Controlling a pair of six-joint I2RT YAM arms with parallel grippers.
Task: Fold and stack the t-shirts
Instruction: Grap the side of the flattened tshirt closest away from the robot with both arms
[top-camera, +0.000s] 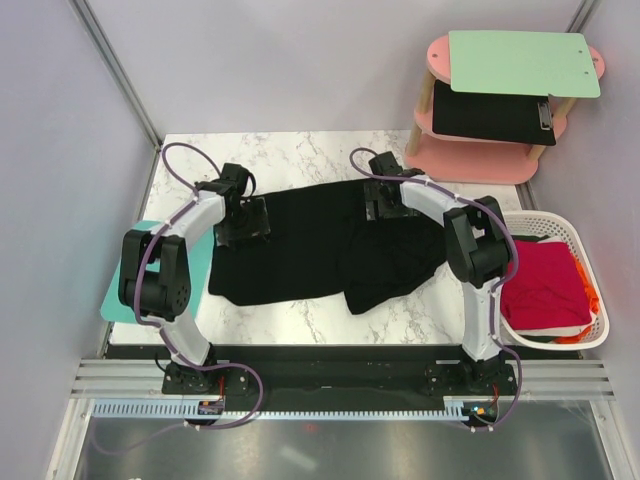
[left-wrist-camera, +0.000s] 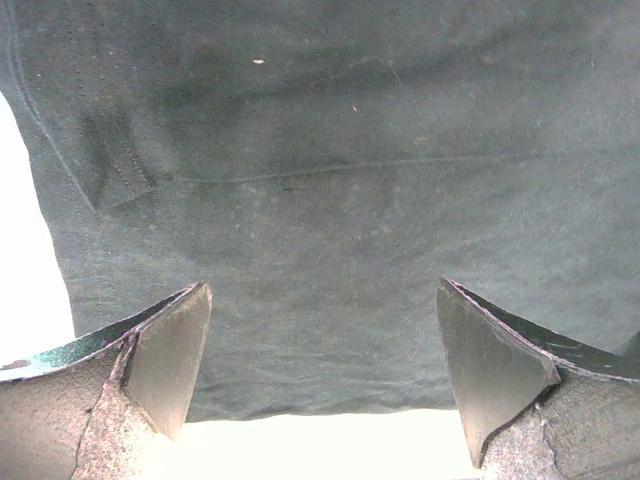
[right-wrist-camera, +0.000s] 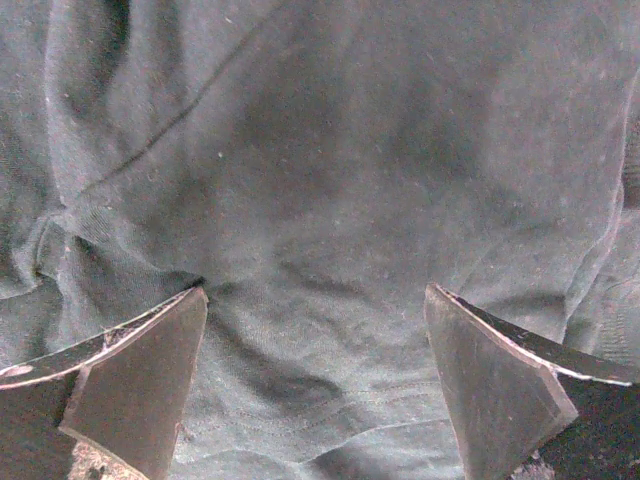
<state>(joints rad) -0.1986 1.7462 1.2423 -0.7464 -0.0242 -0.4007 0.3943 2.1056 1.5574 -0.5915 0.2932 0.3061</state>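
Note:
A large black t-shirt (top-camera: 320, 250) lies spread and rumpled on the marble table (top-camera: 300, 155). My left gripper (top-camera: 243, 218) is open, low over the shirt's far left edge; the left wrist view shows the cloth (left-wrist-camera: 330, 200) and its hem between the spread fingers (left-wrist-camera: 165, 350). My right gripper (top-camera: 382, 203) is open over the shirt's far right part; wrinkled black cloth (right-wrist-camera: 320, 200) fills the right wrist view between its fingers (right-wrist-camera: 140, 380). A crimson-red t-shirt (top-camera: 545, 285) lies folded in a white basket (top-camera: 570, 225), with orange fabric (top-camera: 590, 305) at its right edge.
A teal cutting board (top-camera: 125, 290) sticks out at the table's left edge under the left arm. A pink three-tier stand (top-camera: 470, 160) at the back right holds a mint board (top-camera: 520, 62) and a black clipboard (top-camera: 490, 112).

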